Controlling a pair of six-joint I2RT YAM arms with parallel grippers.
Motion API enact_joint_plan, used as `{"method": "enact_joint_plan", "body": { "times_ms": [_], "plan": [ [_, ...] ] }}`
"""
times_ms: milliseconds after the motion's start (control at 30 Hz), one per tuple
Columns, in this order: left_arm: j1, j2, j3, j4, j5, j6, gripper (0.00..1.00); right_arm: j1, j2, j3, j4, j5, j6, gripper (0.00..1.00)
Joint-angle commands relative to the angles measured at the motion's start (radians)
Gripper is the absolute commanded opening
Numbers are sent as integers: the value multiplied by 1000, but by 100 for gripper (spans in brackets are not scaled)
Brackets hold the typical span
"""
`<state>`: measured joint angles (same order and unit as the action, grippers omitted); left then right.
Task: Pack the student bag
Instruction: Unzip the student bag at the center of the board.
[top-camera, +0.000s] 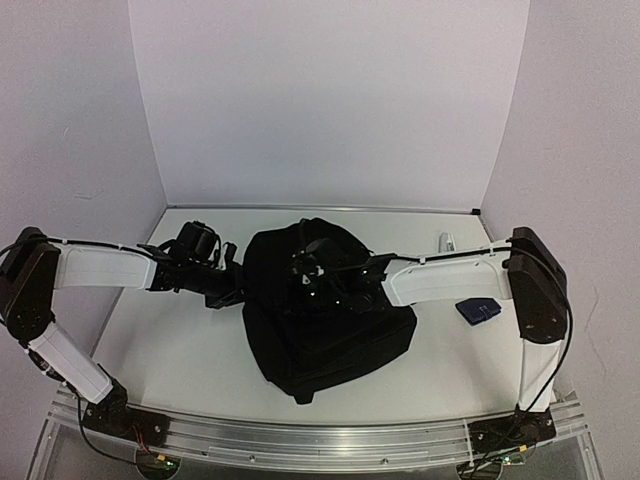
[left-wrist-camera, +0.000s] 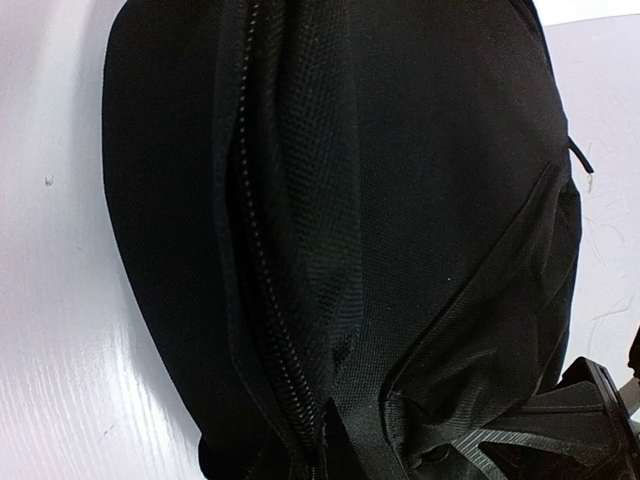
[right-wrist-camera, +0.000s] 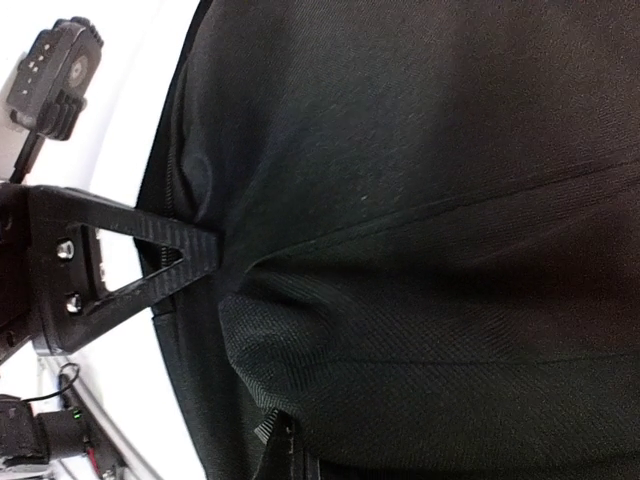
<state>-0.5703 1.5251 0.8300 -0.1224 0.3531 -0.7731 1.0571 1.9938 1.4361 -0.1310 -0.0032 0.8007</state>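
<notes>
The student bag (top-camera: 325, 335) is a large black backpack lying flat mid-table. It fills both wrist views, with its zipper (left-wrist-camera: 262, 300) running down the side. My left gripper (top-camera: 233, 287) is at the bag's left edge, shut on a fold of its fabric beside the zipper; both fingertips show. My right gripper (top-camera: 312, 272) rests on the bag's upper middle, shut on a bunched ridge of fabric (right-wrist-camera: 300, 330). Both right fingertips show, just below the ridge.
A small dark blue pouch (top-camera: 478, 310) lies on the table right of the bag, under the right forearm. A small white object (top-camera: 446, 241) sits at the back right. White walls close in the table on three sides.
</notes>
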Motion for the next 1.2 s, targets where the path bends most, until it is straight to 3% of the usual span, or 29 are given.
{"method": "enact_joint_plan", "body": {
  "times_ms": [0,233,500,733,1000,1167],
  "plan": [
    [13,-31,20,-57,-98,24,0,-31,-63,23,-192,258,-36,0],
    [14,-31,17,-65,-111,26,0,-35,-126,5,-208,246,-67,0],
    [14,-31,5,-39,-94,23,0,-46,-193,-3,-206,117,-79,0],
    [12,-20,7,14,-23,27,0,-7,-180,46,-178,-41,-81,23],
    [12,-24,5,17,-8,33,0,41,-99,96,-168,-38,-51,26],
    [12,-31,0,14,-11,32,0,44,-110,84,-175,40,-21,39]
  ]
}}
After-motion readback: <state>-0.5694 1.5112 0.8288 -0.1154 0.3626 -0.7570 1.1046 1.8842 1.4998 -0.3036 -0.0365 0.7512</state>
